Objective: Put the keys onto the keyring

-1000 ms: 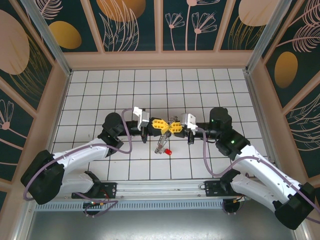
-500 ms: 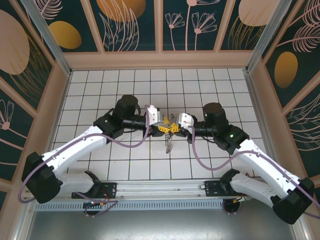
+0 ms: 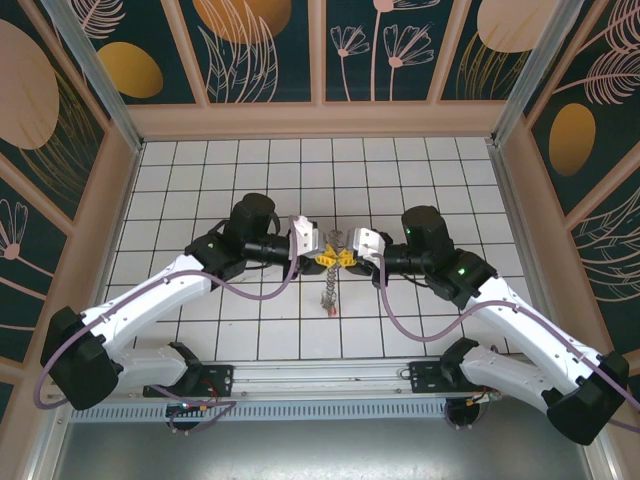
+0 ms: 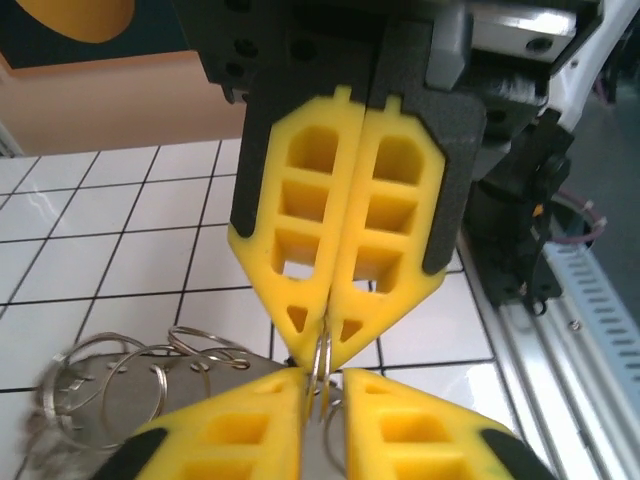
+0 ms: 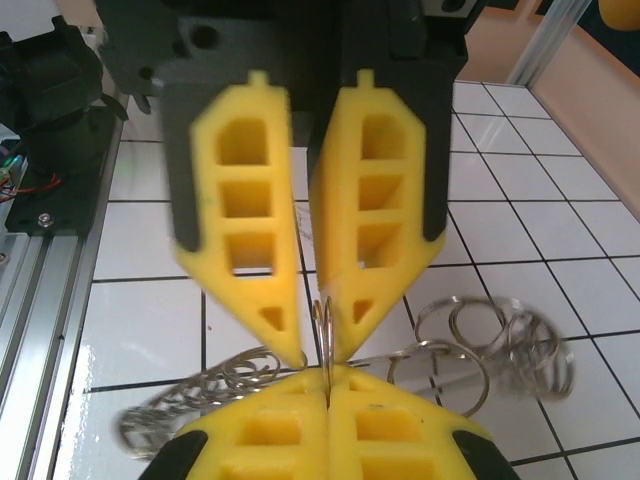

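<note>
- White tiled table [image 3: 190, 190]: both arms reach in, tips meeting nose to nose mid-table.
- Right gripper [image 3: 347, 258]: clamped tight on the keyring [image 5: 323, 318], a thin wire standing up from its tips.
- Left gripper [image 3: 323, 258]: right wrist cam shows its fingers [image 5: 385, 195] slightly apart w/ the wire btwn them; top cam too coarse to tell.
- Keys [image 3: 329, 292]: top cam has them strung out near-side of the tips, red head [image 3: 331, 312] nearest the bases.
- Small wire rings [image 5: 490, 340]: bunched just beside the tips in the wrist cams.
</note>
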Controlling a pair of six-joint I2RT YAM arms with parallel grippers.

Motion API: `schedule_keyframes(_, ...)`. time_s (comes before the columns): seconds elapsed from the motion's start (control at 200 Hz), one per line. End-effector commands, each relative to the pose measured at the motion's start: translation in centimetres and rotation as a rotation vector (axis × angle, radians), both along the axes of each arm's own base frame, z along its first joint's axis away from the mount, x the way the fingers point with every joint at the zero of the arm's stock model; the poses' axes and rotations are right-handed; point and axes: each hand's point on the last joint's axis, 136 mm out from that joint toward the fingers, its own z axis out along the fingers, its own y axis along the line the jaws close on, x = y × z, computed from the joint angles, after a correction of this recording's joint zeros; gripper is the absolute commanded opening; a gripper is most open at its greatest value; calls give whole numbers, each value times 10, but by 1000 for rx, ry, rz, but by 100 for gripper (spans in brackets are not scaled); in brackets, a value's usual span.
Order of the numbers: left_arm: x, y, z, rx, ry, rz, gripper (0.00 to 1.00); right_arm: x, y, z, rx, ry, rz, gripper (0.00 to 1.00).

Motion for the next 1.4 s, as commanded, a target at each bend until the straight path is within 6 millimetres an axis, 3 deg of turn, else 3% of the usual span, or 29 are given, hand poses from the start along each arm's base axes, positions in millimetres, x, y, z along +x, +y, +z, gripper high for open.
schedule_keyframes(0.0,-8,-2,22,-83,-12,-34,21,2,5,24,46,-72,14,0)
schedule_keyframes(0.2,-10,-2,23,-72,-9,-54,18,3,7,22,46,-73,11,0)
schedule_keyframes(0.375,-8,-4,9,-28,3,-56,10,-1,10,29,84,-82,27,0)
schedule_keyframes(0.435,-8,-5,3,-9,6,-55,0,-3,11,31,98,-83,35,0)
schedule_keyframes(0.485,-11,-5,-5,15,9,-70,0,-4,11,32,104,-83,40,0)
schedule_keyframes(0.5,-10,-7,6,1,-12,-74,0,-4,11,32,104,-84,41,0)
schedule_keyframes(0.681,-1,-5,10,8,-58,-15,0,-5,5,25,90,-79,34,0)
schedule_keyframes(0.736,-4,-4,25,-50,-76,-18,0,-5,2,22,86,-71,28,8)
schedule_keyframes(0.756,-6,-3,20,-59,-61,-22,0,-5,0,20,85,-68,26,10)
schedule_keyframes(0.941,-19,3,47,-237,-60,-58,0,-6,-9,13,92,-44,11,17)
schedule_keyframes(1.396,-25,5,64,-384,-50,-75,0,-21,-5,0,87,39,92,32)
